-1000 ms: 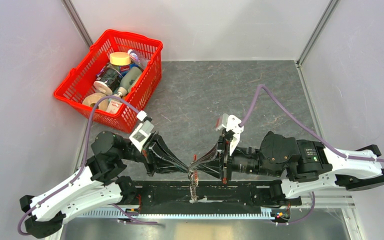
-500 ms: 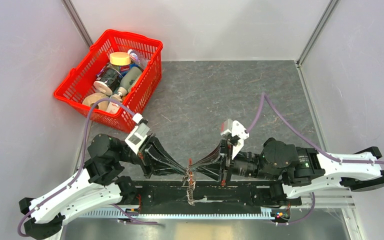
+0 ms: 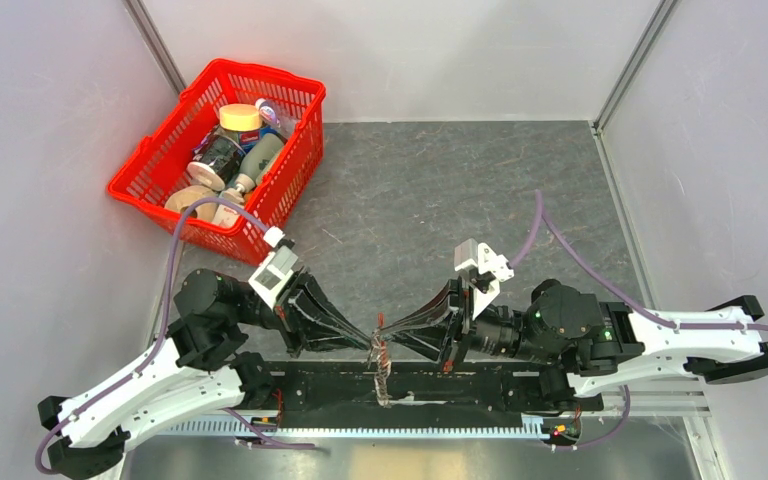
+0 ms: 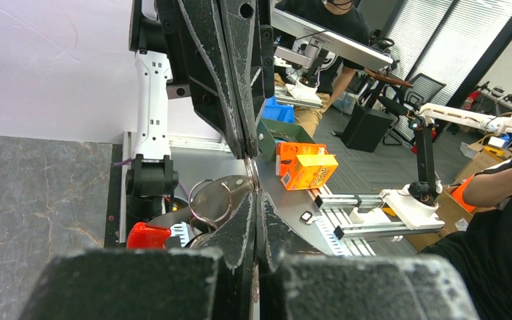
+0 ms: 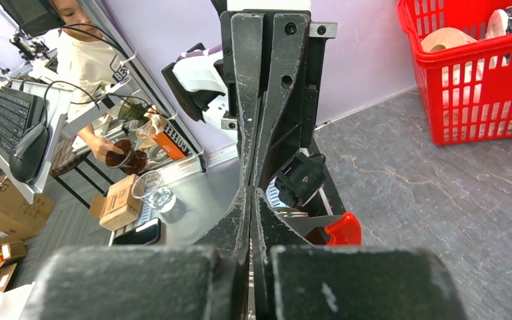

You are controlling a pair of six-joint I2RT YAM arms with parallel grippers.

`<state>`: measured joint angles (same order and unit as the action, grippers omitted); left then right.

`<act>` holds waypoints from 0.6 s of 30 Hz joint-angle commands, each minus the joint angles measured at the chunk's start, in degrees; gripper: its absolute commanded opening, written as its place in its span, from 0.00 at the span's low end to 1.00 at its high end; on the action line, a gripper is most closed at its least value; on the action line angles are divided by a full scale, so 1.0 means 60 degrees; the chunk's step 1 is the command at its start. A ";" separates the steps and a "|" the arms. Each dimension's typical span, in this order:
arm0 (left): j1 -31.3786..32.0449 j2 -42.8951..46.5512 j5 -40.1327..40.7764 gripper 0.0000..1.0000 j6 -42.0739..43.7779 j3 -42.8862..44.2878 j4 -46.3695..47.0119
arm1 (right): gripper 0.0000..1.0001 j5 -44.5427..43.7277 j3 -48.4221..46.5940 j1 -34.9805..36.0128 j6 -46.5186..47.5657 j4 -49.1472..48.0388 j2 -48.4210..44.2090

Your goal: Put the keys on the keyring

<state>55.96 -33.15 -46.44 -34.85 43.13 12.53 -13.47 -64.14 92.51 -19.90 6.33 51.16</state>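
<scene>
My left gripper (image 3: 371, 336) and right gripper (image 3: 384, 331) meet tip to tip above the table's near edge, both shut. The keyring (image 3: 384, 368) hangs below them as a silvery chain with red on it. In the left wrist view a silver ring (image 4: 211, 199) and the red tag (image 4: 148, 235) sit left of my shut left gripper (image 4: 256, 193), and a silvery bit runs from its tips into the right gripper's tips. In the right wrist view the red tag (image 5: 344, 229) lies right of the shut right gripper (image 5: 250, 193). A small dark-headed key (image 4: 305, 216) lies on the metal shelf.
A red basket (image 3: 219, 158) full of bottles and jars stands at the back left. The black rail (image 3: 480, 385) runs along the near edge under the grippers. The grey mat (image 3: 440, 190) spreads behind them. An orange box (image 4: 305, 168) sits off the table.
Both grippers have stayed nearly in place, with the keyring still hanging between them. The right arm's wrist has turned slightly.
</scene>
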 commanded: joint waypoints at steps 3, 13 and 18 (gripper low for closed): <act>-0.0001 0.0042 0.0056 0.10 -0.0241 -0.0033 0.0283 | 0.00 -0.0056 -0.0012 -0.0016 0.0230 -0.0898 -0.0265; -0.0009 0.0039 0.0227 0.53 -0.0229 0.0131 0.0196 | 0.00 -0.0174 -0.0004 -0.0023 0.0404 -0.0835 -0.0255; 0.0001 -0.0067 0.0424 0.53 -0.0060 0.0163 0.0124 | 0.00 -0.0026 -0.0084 -0.0026 0.0365 -0.0938 -0.0125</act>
<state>55.96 -33.12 -45.21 -35.57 42.94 12.45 -13.58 -64.12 92.49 -18.37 5.06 50.65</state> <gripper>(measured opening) 0.532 0.006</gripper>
